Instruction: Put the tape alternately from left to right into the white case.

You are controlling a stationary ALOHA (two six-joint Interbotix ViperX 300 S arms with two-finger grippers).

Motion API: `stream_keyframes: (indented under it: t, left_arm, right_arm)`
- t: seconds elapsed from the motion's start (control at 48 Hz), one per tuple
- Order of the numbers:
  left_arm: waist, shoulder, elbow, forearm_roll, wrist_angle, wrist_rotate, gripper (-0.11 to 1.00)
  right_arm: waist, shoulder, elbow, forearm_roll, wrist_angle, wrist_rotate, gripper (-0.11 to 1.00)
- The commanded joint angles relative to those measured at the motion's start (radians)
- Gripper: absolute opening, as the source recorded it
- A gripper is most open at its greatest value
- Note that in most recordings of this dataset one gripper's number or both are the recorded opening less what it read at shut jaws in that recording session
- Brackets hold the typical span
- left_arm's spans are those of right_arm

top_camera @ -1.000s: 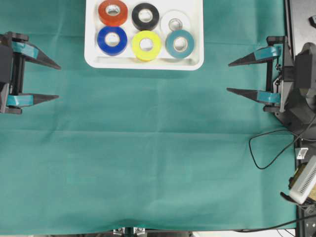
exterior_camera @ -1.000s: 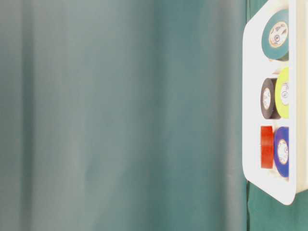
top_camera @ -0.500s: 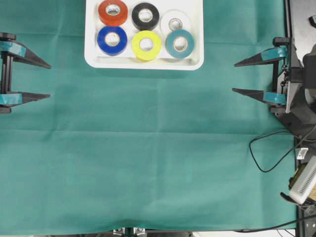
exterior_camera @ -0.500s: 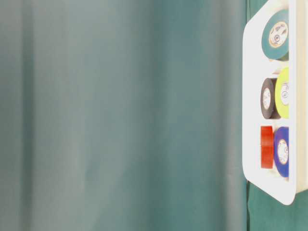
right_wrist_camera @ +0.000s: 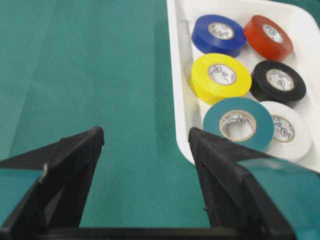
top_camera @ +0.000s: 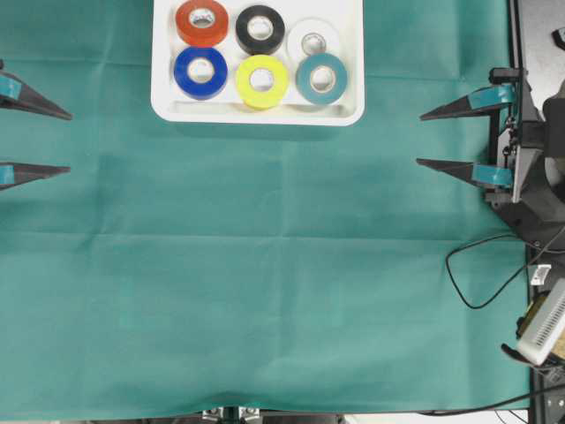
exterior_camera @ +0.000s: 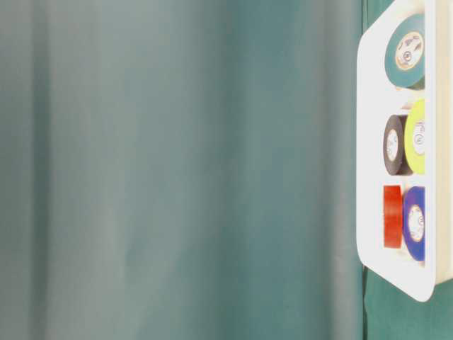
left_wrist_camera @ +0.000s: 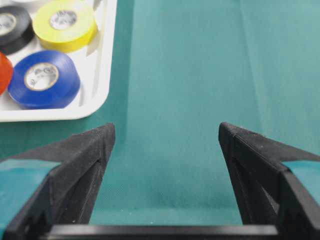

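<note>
The white case (top_camera: 164, 99) lies at the top middle of the green cloth and holds several tape rolls in two rows: red (top_camera: 202, 22), black (top_camera: 259, 29), white (top_camera: 314, 39), blue (top_camera: 200, 72), yellow (top_camera: 261, 80), teal (top_camera: 320, 79). My left gripper (top_camera: 67, 141) is open at the far left edge, with only bare cloth between its fingers (left_wrist_camera: 95, 145). At the right edge my right gripper (top_camera: 420, 139) is open too and holds nothing. In the right wrist view the white case (right_wrist_camera: 181, 95) shows beyond the fingers (right_wrist_camera: 205, 145).
Green cloth (top_camera: 265, 283) covers the table. A black cable (top_camera: 468, 265) loops onto the cloth at the right. Beside it, past the cloth's edge, sits a small white device (top_camera: 543, 322). In the table-level view the white case (exterior_camera: 369, 106) stands at the right.
The left arm has drawn back to the left, so only its fingertips remain in the overhead view. The right gripper has pulled back slightly to the right. The rolls have not moved.
</note>
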Motion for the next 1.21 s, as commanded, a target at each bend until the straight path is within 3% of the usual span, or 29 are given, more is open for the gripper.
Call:
stream_keyframes:
  t: [0.0,0.584,1.188]
  left_arm:
    - [0.0,-0.031,0.005,-0.002,-0.011,-0.002,0.37]
    - [0.009,-0.316,0.141,-0.003,-0.006,-0.009,0.37]
    - [0.025,-0.385,0.204,-0.002,0.014,-0.008,0.37]
  right_arm:
    - [-0.002,0.003,-0.008,0.003,-0.003,0.002,0.74]
    - [-0.002,-0.005,0.02,0.003,-0.008,0.002,0.74]
    - [-0.002,-0.006,0.034,0.002,-0.006,0.0,0.74]
